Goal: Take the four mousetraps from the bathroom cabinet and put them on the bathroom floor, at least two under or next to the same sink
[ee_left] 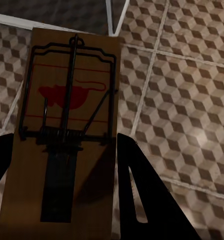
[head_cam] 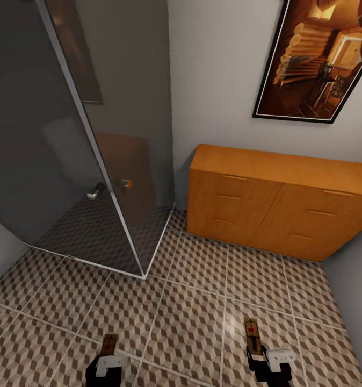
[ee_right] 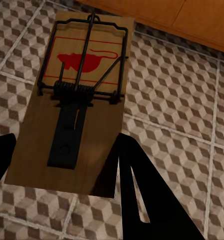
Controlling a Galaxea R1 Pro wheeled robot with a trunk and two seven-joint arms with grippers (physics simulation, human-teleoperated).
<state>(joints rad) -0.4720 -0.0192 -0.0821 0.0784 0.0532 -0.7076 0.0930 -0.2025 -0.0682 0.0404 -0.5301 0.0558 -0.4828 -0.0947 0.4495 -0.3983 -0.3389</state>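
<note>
- Open floor [head_cam: 202, 301] lies ahead of both hands.
- Glass shower wall [head_cam: 111, 177] blocks the left.
- Cabinet [head_cam: 277, 201] closes off the far right, drawers shut.

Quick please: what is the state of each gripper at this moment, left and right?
Left gripper: closed on a mousetrap, above the bathroom floor.
Right gripper: closed on another mousetrap.

cabinet [head_cam: 280, 199]: orange-brown | floor [head_cam: 202, 301]: brown-beige cubes | mousetrap [ee_right: 74, 95]: tan, red mark
</note>
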